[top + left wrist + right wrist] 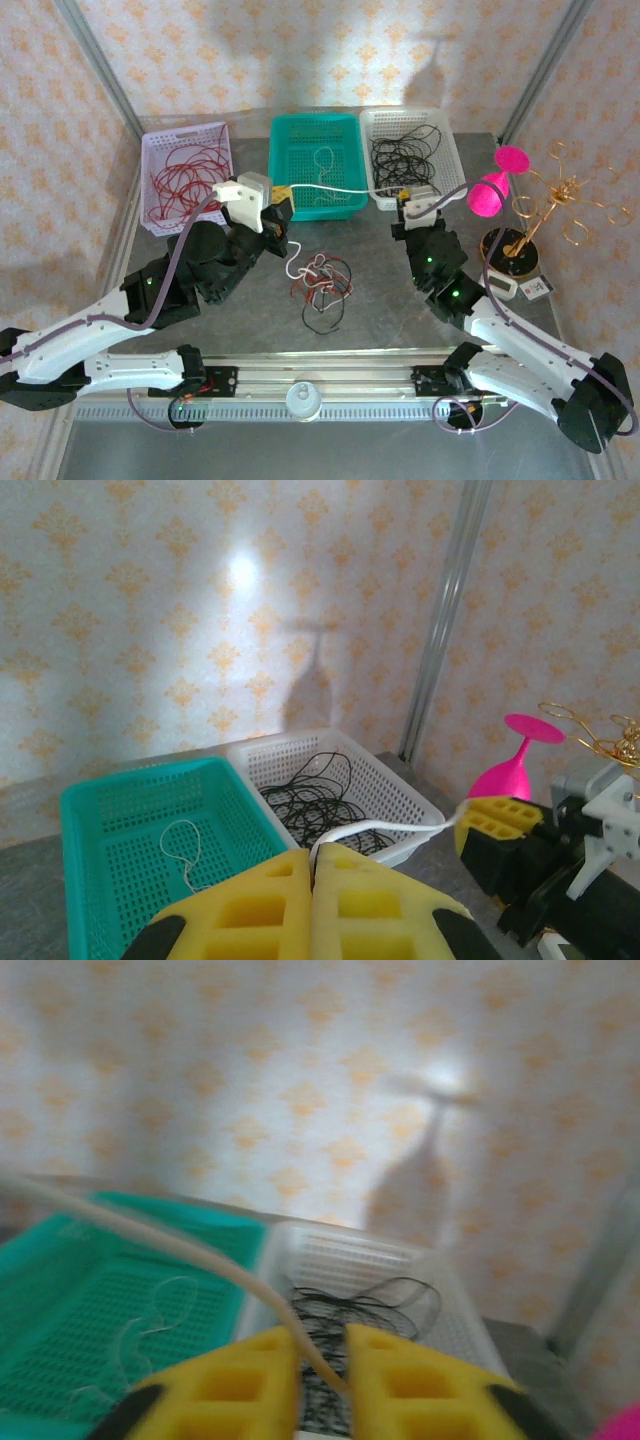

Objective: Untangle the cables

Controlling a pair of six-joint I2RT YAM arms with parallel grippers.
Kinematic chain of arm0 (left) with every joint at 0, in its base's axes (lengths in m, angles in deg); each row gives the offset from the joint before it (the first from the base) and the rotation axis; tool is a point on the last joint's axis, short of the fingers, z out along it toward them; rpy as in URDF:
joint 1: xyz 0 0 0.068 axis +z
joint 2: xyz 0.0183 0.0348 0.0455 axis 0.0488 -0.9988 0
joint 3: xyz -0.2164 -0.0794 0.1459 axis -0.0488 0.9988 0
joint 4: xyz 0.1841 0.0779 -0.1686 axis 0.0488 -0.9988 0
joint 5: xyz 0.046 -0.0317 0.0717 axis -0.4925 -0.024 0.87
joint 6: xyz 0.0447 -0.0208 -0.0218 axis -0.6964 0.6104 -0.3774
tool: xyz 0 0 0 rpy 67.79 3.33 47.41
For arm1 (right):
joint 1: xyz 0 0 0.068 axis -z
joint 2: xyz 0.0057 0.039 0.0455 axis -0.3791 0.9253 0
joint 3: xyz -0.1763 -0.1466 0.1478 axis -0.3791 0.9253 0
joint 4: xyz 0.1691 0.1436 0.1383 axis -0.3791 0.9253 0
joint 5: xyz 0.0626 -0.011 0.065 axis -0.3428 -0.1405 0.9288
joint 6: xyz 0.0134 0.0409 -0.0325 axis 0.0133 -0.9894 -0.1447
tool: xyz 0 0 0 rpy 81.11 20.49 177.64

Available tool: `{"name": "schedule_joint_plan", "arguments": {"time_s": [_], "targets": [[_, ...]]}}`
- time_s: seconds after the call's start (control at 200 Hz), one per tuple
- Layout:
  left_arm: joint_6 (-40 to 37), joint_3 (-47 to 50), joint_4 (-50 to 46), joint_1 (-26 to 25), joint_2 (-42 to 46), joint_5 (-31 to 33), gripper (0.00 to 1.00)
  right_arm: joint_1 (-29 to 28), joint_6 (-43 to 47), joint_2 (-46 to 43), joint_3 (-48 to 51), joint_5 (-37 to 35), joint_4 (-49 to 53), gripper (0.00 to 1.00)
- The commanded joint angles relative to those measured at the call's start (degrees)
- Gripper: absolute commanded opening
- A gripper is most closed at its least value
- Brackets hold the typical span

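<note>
My left claw [312, 868] clenched on one white cable [340, 187], my right claw opening to let it go.
It stretches above the teal basket [345, 130]; tangled cables [322, 282] lie on the table [230, 320] nearer me.

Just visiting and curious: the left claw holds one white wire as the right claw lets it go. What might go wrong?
The white cable, held by the left gripper as the right gripper opens, could slip free. Its tail seems to reach the tangle, so red and black wires may drag along. The pink glass near the right gripper could get knocked.
</note>
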Motion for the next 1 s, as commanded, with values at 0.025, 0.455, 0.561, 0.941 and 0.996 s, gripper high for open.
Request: {"name": "schedule_joint_plan", "arguments": {"time_s": [0.025, 0.455, 0.561, 0.941, 0.996], "targets": [[-1.19, -3.64, -0.23, -0.28, -0.1, 2.43, 0.0, 0.26, 1.29, -2.9, 2.02, -9.96, -5.15, 0.34], [-0.18, -13.02, -5.16, 10.6, -7.39, 2.61, 0.0, 2.41, -18.61, -7.56, 3.38, 3.66, 9.94, 0.45], [-2.02, -15.58, -4.04, 14.15, -10.53, 3.26, 0.0, 2.46, -22.16, -7.73, 2.99, 8.27, 12.9, 0.45], [-2.67, -28.59, 4.81, 29.32, -25.17, -13.37, 0.0, 2.46, -26.92, -8.83, 0.86, 18.54, 22.75, 0.44], [-2.78, -31.3, 5.55, 30.84, -27.91, -15.1, 0.0, 2.46, -28.08, -9.16, 1.05, 19.9, 22.98, 0.43]]}}
